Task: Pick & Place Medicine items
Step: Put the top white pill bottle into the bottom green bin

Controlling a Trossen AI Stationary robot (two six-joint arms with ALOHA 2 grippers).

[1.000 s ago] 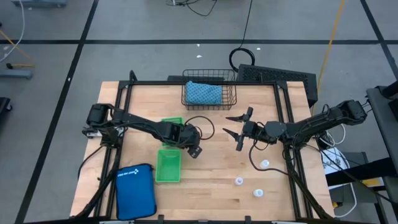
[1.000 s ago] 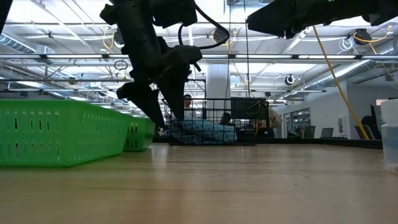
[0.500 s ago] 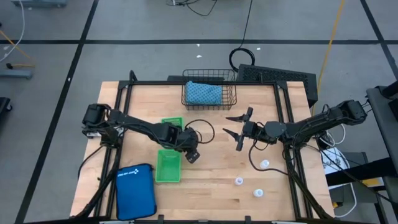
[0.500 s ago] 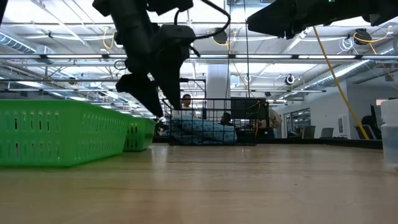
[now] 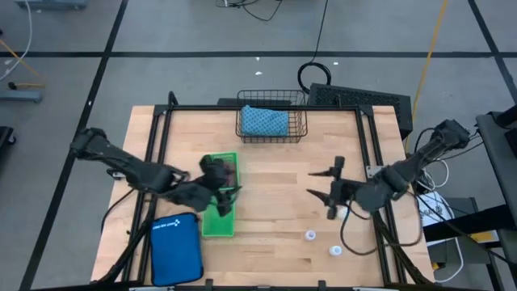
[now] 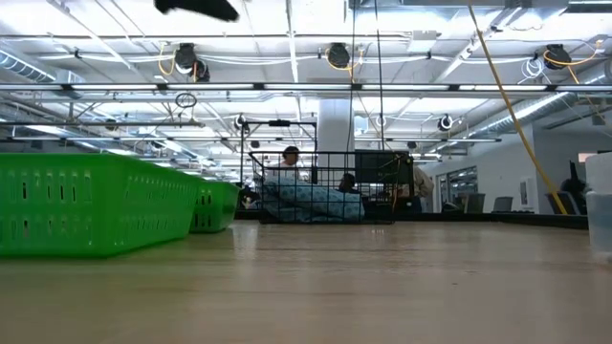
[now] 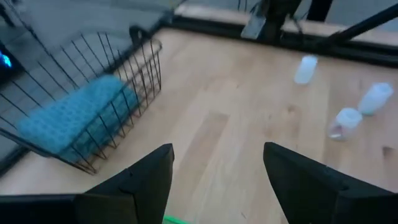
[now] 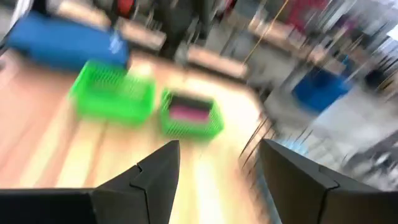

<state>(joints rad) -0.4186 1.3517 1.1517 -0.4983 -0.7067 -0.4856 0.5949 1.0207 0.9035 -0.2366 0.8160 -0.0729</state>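
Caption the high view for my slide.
Left gripper open over green baskets; right gripper open above white bottles.

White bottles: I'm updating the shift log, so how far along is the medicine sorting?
Done: a pink piece lies in a green basket. In hand: nothing; the left gripper and right gripper both show open, empty jaws. Left: three white bottles sit on the table.

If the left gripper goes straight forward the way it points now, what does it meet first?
Probably bare table: the open left gripper looks over empty wood, with the wire basket to one side and three white bottles to the other.
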